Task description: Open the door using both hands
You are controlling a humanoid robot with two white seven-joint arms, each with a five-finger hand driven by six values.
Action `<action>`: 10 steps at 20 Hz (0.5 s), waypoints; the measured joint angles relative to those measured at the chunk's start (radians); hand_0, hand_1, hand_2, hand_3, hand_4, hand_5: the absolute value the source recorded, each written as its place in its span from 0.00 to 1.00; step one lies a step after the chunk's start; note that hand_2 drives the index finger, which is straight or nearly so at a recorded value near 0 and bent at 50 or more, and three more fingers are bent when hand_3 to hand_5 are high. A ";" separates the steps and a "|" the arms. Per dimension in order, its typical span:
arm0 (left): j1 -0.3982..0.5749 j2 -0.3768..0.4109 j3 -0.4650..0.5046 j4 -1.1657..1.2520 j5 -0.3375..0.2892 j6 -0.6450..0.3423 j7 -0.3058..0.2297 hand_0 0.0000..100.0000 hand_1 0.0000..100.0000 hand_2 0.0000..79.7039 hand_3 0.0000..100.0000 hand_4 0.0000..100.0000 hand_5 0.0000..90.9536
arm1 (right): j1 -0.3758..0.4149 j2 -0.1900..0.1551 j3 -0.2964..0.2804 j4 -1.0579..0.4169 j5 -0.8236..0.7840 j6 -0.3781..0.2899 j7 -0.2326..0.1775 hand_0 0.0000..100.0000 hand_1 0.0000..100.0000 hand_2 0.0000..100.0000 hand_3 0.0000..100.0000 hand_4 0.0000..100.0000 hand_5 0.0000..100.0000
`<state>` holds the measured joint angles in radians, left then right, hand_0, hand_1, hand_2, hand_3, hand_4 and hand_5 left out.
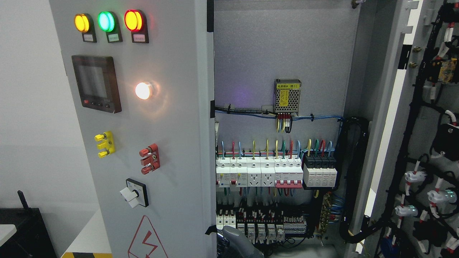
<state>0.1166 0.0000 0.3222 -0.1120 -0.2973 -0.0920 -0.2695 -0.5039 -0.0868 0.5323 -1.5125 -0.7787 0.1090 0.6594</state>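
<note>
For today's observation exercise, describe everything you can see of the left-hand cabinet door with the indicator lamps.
The left cabinet door is grey painted metal, angled toward the camera. At its top sit three lit lamps: amber, green, red. Below come a dark display panel, a glowing white lamp, a yellow terminal block, a red terminal block and a rotary switch with a white knob. A red lightning warning triangle marks the bottom. Nothing touches its face.

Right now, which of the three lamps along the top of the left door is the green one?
The middle lamp is green; the yellow lamp sits to its left and the red lamp to its right.
</note>
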 measured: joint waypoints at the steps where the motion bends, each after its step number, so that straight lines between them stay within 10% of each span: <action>1: 0.000 0.000 0.000 0.000 0.000 0.000 0.000 0.00 0.00 0.00 0.00 0.00 0.00 | 0.003 0.000 0.006 -0.007 -0.002 0.000 0.000 0.38 0.00 0.00 0.00 0.00 0.00; 10: 0.000 0.000 0.000 0.000 0.000 0.000 0.000 0.00 0.00 0.00 0.00 0.00 0.00 | 0.019 0.002 0.055 -0.063 -0.032 0.000 0.003 0.38 0.00 0.00 0.00 0.00 0.00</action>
<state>0.1166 0.0000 0.3223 -0.1120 -0.2974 -0.0920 -0.2695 -0.4845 -0.0844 0.5877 -1.5754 -0.8105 0.1090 0.6628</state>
